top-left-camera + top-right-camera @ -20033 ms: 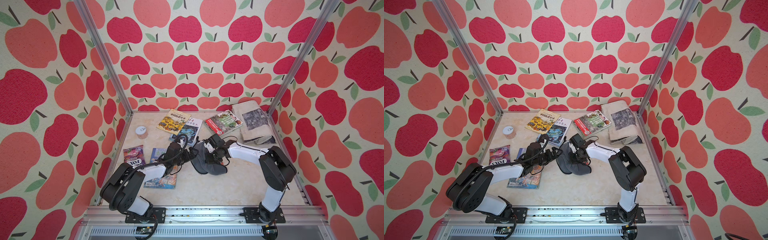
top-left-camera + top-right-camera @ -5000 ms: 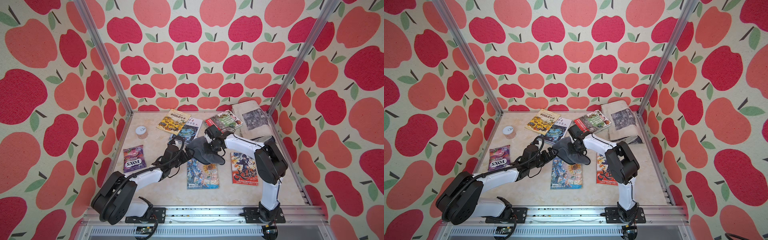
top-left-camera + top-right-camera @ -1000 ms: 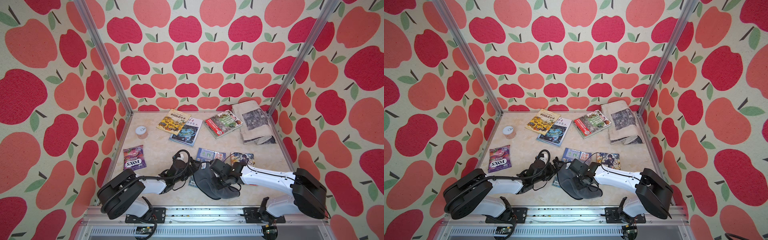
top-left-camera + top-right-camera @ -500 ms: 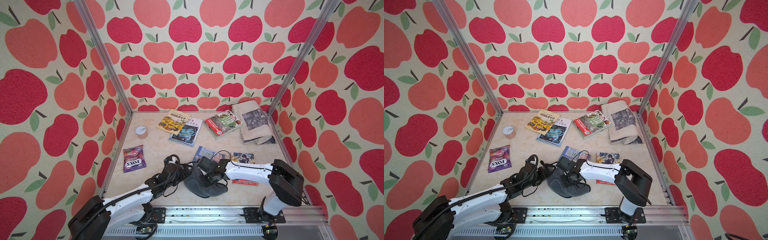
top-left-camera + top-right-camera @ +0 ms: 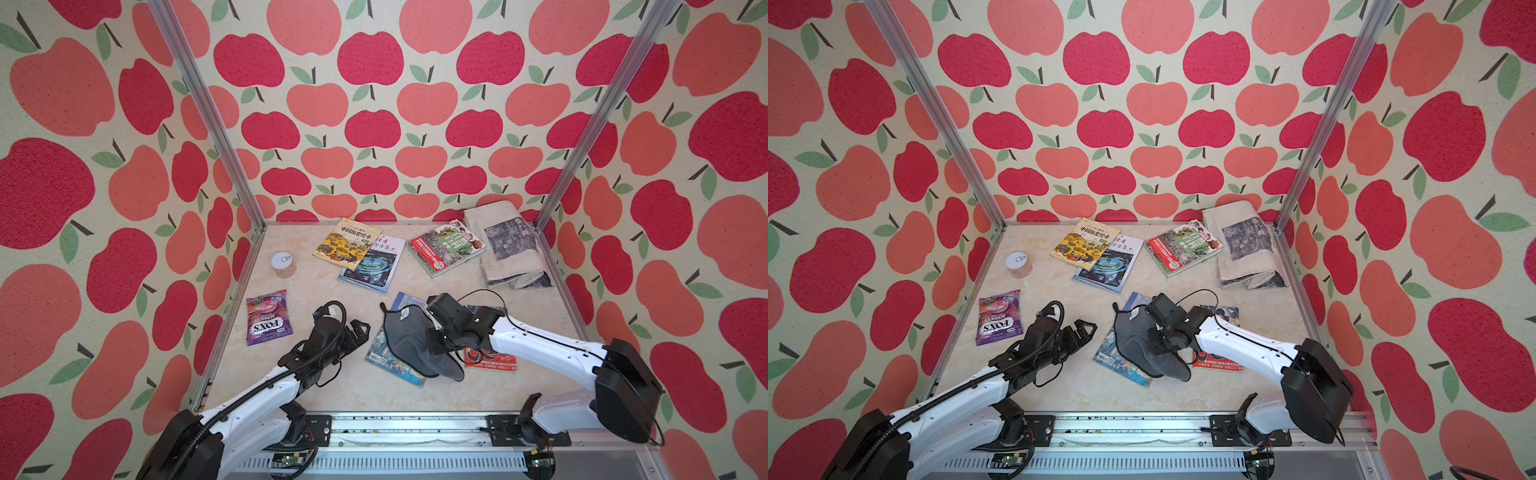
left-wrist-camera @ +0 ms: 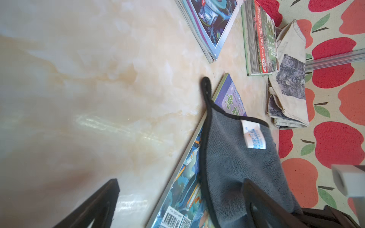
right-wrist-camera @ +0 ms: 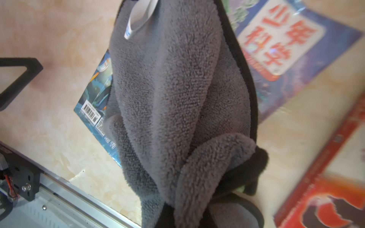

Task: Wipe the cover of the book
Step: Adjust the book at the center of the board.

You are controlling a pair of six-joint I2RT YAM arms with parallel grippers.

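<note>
Only in the right wrist view: red title characters on the glossy blue illustrated book (image 7: 316, 49). Only in the top views: both arms at once. Flat on the beige marbled desk (image 5: 374, 390), near the front rail, under a grey fleece cloth with black trim (image 5: 409, 340). Clamped on that cloth, reaching low across the cover: right end effector (image 5: 434, 338). Spread wide, holding nothing, over bare desk just beside the book: left end effector (image 5: 358, 330).

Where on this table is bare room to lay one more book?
Bare: the front strip beside the rail; the patch between can, candy bag and left claw. Crowded: the back row of books and around the cloth.
</note>
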